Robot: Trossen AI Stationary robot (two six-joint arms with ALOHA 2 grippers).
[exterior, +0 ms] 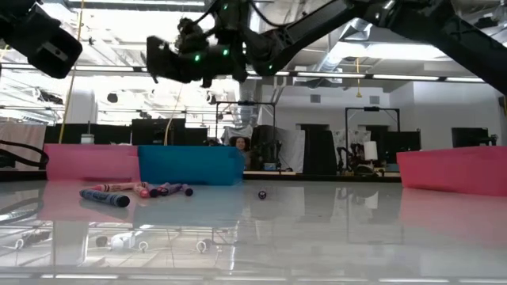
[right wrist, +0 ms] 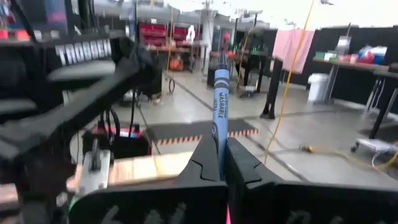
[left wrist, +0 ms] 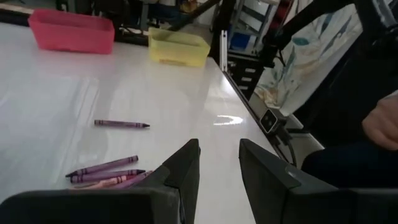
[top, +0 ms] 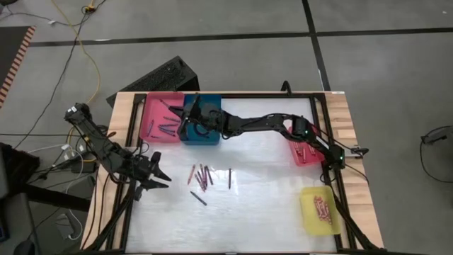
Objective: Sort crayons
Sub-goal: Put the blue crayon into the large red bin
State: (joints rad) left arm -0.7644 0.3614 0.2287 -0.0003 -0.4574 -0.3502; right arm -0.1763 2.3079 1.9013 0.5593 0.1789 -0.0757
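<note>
My right arm was stretched across the table from its base by the red tray, and the right gripper hung high above the blue tray. Its fingers were clamped on a blue crayon that stood straight up between them, label facing the wrist camera. Just beside that gripper, on the side away from its arm, the pink tray already held several crayons. My left arm sat folded at the table's left edge, the left gripper well above the white surface, jaws parted and holding nothing. Ahead of those fingers lay a loose cluster of purple and pink crayons, one purple crayon farther out. The yellow tray, with its own crayons, sat well apart from both grippers.
</note>
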